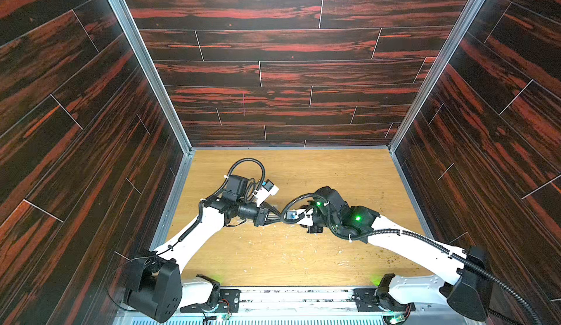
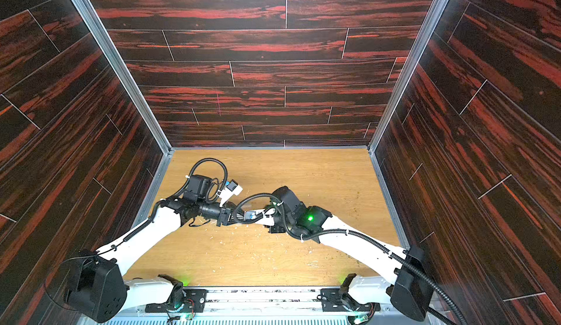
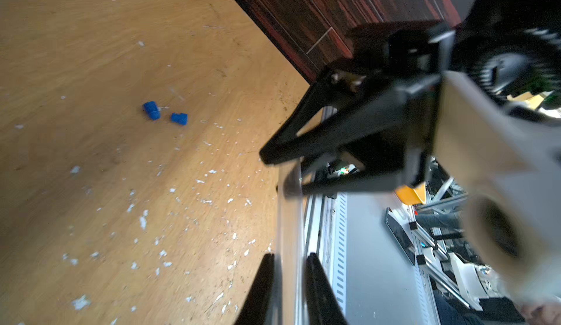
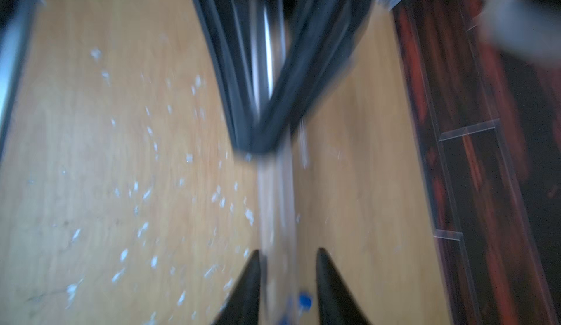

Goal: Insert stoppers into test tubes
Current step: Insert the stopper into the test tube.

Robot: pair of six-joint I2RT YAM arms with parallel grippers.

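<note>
My left gripper [image 3: 290, 256] is shut on a clear test tube [image 3: 290, 217], which runs straight out from its fingers toward my right gripper [image 3: 273, 173]. In the right wrist view the same test tube [image 4: 276, 202] passes between the fingers of my right gripper [image 4: 289, 250], which stand open with a gap on one side. A blue stopper [image 4: 305, 302] shows deep between those fingers beside the tube; blur hides whether it is seated. Two more blue stoppers [image 3: 151, 110] [image 3: 179, 118] lie on the wooden table [image 3: 91, 50]. In both top views the grippers meet tip to tip mid-table [image 1: 280, 215] [image 2: 239, 215].
White debris flecks [image 3: 142, 221] are scattered over the table. Dark wood-patterned walls [image 1: 91, 126] enclose it on three sides. A metal rail [image 1: 297, 296] with the arm bases runs along the front edge.
</note>
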